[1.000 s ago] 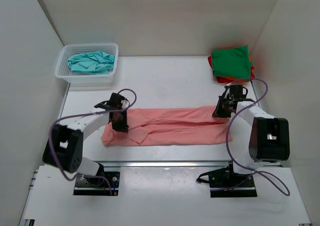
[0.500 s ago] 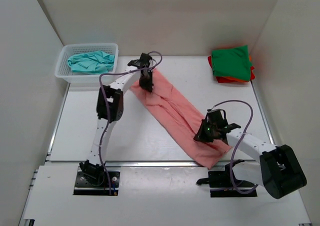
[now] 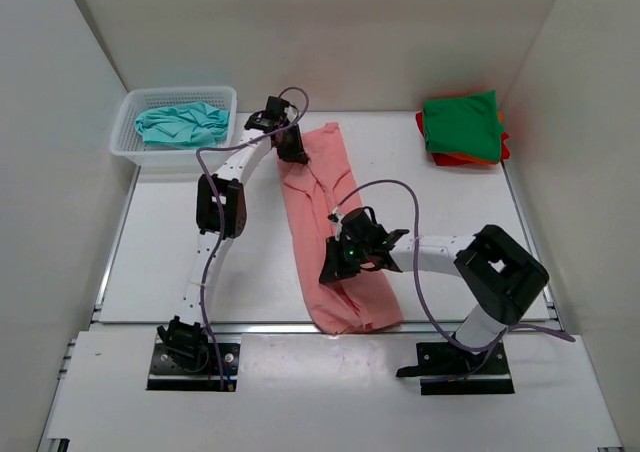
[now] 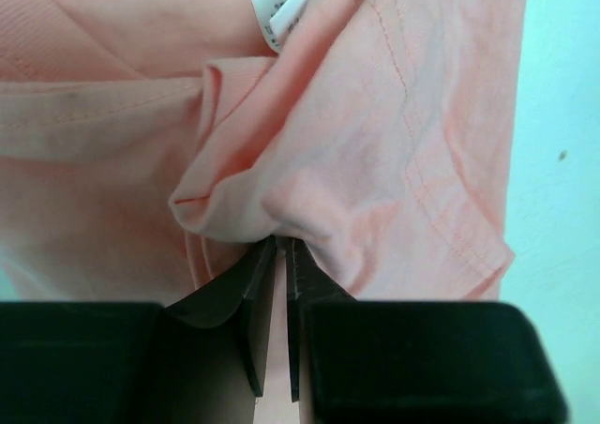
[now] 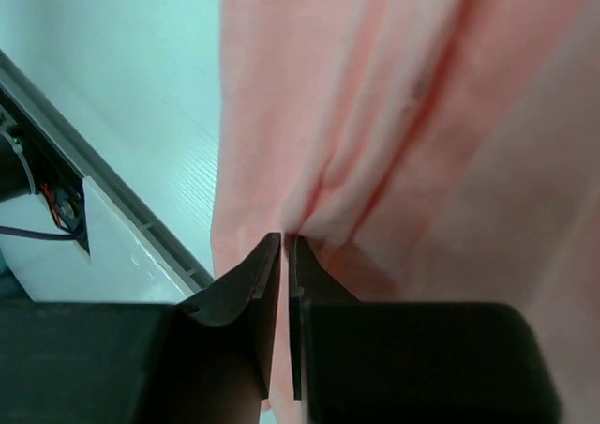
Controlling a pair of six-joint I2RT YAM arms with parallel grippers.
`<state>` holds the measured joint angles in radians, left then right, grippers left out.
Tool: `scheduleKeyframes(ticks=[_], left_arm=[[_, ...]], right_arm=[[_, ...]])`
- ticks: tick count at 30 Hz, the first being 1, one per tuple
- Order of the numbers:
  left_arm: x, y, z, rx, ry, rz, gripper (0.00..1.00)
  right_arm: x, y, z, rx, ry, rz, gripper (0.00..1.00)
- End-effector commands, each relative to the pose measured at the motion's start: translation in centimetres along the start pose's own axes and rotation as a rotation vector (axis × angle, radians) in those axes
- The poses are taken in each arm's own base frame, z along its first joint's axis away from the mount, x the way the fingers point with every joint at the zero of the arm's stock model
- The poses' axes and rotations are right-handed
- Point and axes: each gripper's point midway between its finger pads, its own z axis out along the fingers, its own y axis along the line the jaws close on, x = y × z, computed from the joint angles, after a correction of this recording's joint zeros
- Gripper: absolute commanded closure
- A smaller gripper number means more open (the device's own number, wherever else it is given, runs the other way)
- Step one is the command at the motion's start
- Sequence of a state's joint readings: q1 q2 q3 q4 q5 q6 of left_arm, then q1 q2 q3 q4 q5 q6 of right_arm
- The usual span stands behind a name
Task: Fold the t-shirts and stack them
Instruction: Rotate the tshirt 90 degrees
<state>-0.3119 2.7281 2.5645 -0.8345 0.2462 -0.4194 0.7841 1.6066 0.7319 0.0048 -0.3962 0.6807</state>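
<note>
From above, the pink shirt [image 3: 318, 204] lies long on the table [image 3: 200, 262]; in the left wrist view the left claw [image 4: 278, 246] is pinched shut on its collar end; in the right wrist view the right claw [image 5: 286, 241] is pinched shut on a fold, a good hold for cloth that looks soft, light and floppy.

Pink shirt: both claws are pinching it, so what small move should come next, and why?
Probably straighten and smooth the pink shirt on the table. The left gripper pinches a bunched fold at the far end, the right gripper pinches creased cloth nearer the front, so it looks too rumpled to fold.
</note>
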Motion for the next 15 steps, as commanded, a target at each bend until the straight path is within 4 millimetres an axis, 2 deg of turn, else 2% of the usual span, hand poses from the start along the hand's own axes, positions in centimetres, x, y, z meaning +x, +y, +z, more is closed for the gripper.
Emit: scheduleKeyframes(ticks=[1,3,4,5,6,7,9,10,11,13,15], left_arm=[[-2.4,2.2,0.6,0.006,-0.079,-0.061,0.78],[-4.5,1.9,0.5,0.061,-0.124,-0.093,0.79],[-4.6,2.4,1.0,0.069,-0.132,-0.106,0.79],[-4.9,2.2,0.6,0.084,-0.139,-0.11,0.79],[-4.9,2.7,0.7,0.08,-0.147,-0.104,0.79],[-5.1,2.4,0.6,0.087,-0.156,-0.097,0.79],[-5.8,1.3,0.0,0.13,-0.163,-0.067,0.78],[-6.9,0.6,-0.8,0.159,-0.188,-0.052,0.77],[-7.2,-0.9,-1.7,0.221,-0.186,-0.043,0.75],[-9.1,-4.6,-5.2,0.336,-0.237,0.004,0.74],[-10.6,-6.6,-8.3,0.374,-0.293,0.056,0.71]], right_arm=[[-1.7,2.0,0.3,-0.086,-0.002,-0.162,0.93],[-3.2,2.9,0.6,-0.117,-0.008,-0.272,0.92],[-4.0,3.1,0.7,-0.113,-0.027,-0.304,0.89],[-4.3,2.8,0.7,-0.076,-0.031,-0.343,0.88],[-6.1,3.1,0.0,-0.062,-0.074,-0.375,0.85],[-7.9,3.0,-0.3,-0.022,-0.125,-0.388,0.8],[-11.5,1.4,-0.8,0.048,-0.196,-0.415,0.73],[-13.3,1.1,-0.6,0.062,-0.218,-0.424,0.72],[-14.4,-0.7,-0.4,0.107,-0.206,-0.408,0.7],[-18.6,-1.9,-1.1,0.171,-0.26,-0.425,0.69],[-20.6,-3.9,-1.3,0.233,-0.273,-0.417,0.66]])
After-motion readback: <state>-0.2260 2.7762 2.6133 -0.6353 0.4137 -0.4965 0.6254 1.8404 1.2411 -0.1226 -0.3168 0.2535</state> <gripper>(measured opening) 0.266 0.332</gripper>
